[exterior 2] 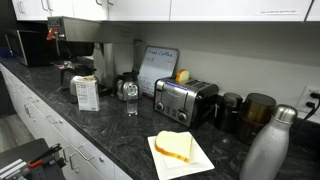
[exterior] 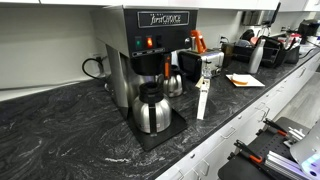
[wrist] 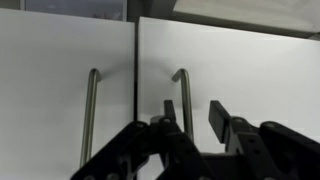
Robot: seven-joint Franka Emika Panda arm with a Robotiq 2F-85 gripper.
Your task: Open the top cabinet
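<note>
Saw the gripper (wrist: 197,128) spread wide in the wrist view, clamping nothing. Found the top cabinet's two doors shut, with the seam running 12 to 6 near frame centre. Logged left door (wrist: 50,80) with left handle (wrist: 90,112) at 9 o'clock. Logged right door (wrist: 250,70) with right handle (wrist: 182,92) just past the seam, about 11 o'clock off the gripper. Caught the top cabinets (exterior 2: 220,8) along 12 o'clock in an exterior view, above the counter.

Judged the step as lining up on the right handle, not yet around it. Needed a small shift toward 11 to put the bar between the fingers (wrist: 222,118), then a close at mid-bar, clear of the curved top end. Would pull straight out first, then follow the hinge arc. Guessed hinge on the 3 o'clock edge, given the handle by the seam. Flagged risks: off-centre grip sliding along the smooth bar, or a finger scraping the door face.

Containers:
- Couldn't see inside the cabinet.
- Spotted steel carafe (exterior: 150,108) under the coffee maker (exterior: 150,40); opaque, fill unknown.
- Spotted steel bottle (exterior 2: 268,145) at 4 o'clock; capped, contents hidden.
- Spotted glass jar (exterior 2: 130,95) at 3 o'clock of the toaster (exterior 2: 185,100); couldn't tell contents.
- Saw plate (exterior 2: 202,161) at 6 o'clock of the toaster carrying a slice of bread.
</note>
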